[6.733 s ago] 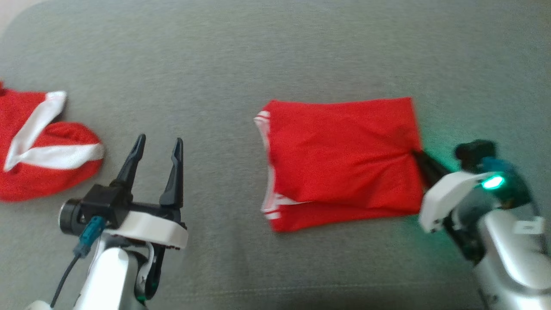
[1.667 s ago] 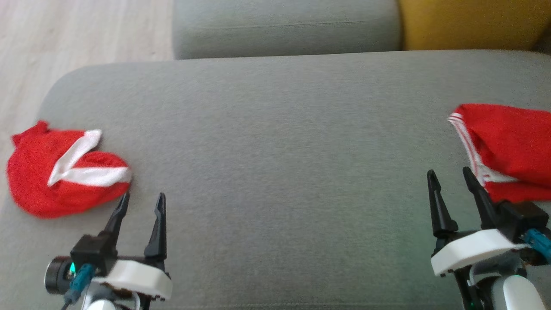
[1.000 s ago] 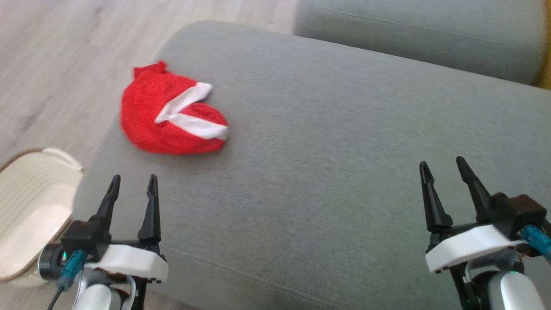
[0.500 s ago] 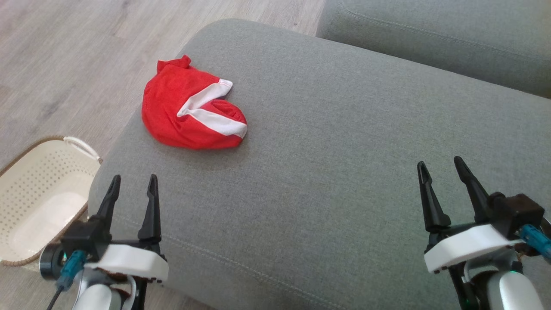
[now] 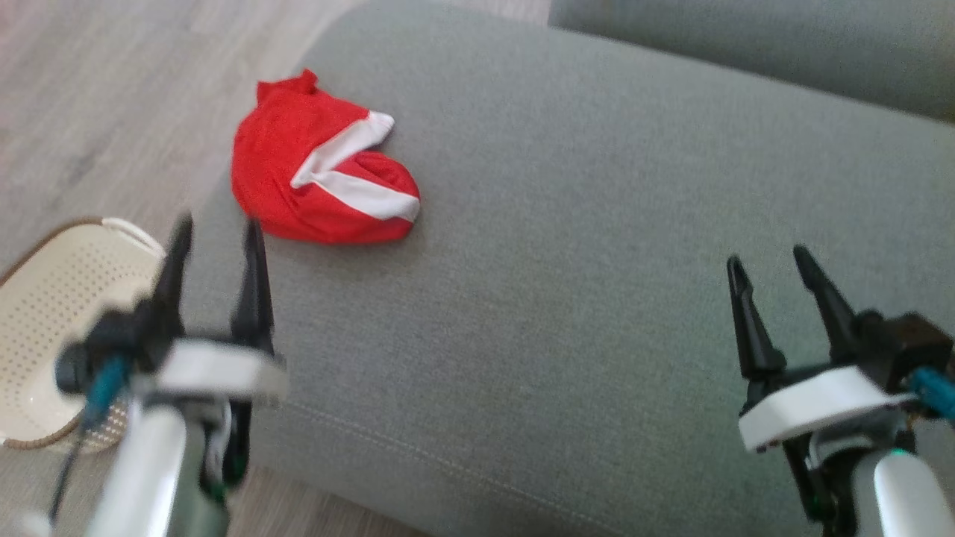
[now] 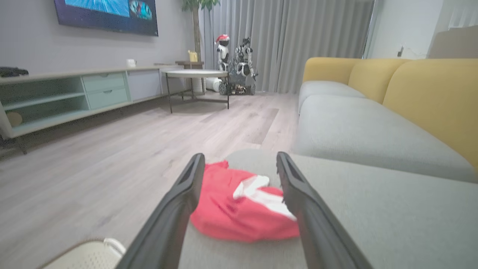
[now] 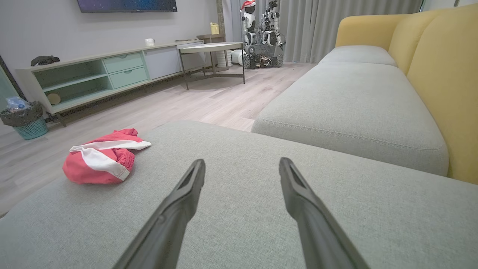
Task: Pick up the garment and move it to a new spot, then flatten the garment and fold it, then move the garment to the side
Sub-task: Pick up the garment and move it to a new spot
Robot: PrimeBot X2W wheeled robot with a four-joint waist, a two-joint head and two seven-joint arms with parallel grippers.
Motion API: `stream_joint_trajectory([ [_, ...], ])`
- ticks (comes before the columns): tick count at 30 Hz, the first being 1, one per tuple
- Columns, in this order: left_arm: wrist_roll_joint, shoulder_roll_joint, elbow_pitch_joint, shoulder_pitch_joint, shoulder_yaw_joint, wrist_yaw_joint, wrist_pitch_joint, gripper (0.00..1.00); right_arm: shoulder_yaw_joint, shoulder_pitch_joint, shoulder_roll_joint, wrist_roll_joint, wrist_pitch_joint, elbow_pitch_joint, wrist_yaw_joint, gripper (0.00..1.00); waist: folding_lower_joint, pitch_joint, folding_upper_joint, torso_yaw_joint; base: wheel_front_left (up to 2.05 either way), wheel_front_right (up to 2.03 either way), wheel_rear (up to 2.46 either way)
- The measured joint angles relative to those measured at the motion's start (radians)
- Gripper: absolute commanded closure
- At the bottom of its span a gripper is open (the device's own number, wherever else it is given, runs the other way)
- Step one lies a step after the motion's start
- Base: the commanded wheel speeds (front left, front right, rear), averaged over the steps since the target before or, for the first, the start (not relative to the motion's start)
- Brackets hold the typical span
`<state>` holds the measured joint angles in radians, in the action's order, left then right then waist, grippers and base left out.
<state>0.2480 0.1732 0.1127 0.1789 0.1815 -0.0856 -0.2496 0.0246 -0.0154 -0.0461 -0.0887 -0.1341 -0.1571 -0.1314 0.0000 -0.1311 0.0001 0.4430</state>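
Both sets released, empty. Red garment (image 5: 287,160) just ahead of left fingers (image 5: 252,287), well apart from right fingers (image 5: 748,324).

Head turned to the sofa's left end; left arm reaching out

Since the earliest picture the right gripper (image 5: 767,256) has let go of the folded red shorts it pinched at the edge, and its fingers now stand spread over bare grey cushion (image 5: 597,283). The head camera has swung left and down, bringing the crumpled red-and-white garment (image 5: 317,183) from the picture's left edge to its upper left, and a cream perforated basket (image 5: 45,298) on the floor into sight. In the last half second the left gripper (image 5: 217,222), blurred with motion, has pushed forward, its spread fingertips now just beside the garment's near edge.
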Motion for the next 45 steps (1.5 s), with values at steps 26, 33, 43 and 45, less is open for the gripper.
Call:
stream_joint_trajectory([
  [26,0.108,-0.037,1.101,0.708,-0.063,0.184,0.098,1.00,0.018,0.175,-0.062,0.011,-0.068,-0.081,0.000,0.00,0.0001,-0.302,-0.0001,-0.181,0.00,0.00,0.00],
  [33,0.142,-0.021,1.125,0.725,-0.078,0.192,0.015,1.00,-0.001,0.175,-0.056,0.002,-0.040,-0.059,0.000,0.00,0.0001,-0.281,-0.0001,-0.184,0.00,0.00,0.00],
  [43,0.079,0.053,0.740,0.599,-0.146,0.117,0.000,1.00,0.001,0.164,-0.030,-0.010,0.013,0.008,0.000,0.00,-0.0001,-0.162,0.0000,-0.197,0.00,0.00,0.00],
  [45,0.064,0.054,0.663,0.522,-0.165,0.111,0.000,1.00,0.004,0.157,-0.028,-0.018,0.021,0.018,0.000,0.00,-0.0001,-0.136,0.0000,-0.206,0.00,0.00,0.00],
])
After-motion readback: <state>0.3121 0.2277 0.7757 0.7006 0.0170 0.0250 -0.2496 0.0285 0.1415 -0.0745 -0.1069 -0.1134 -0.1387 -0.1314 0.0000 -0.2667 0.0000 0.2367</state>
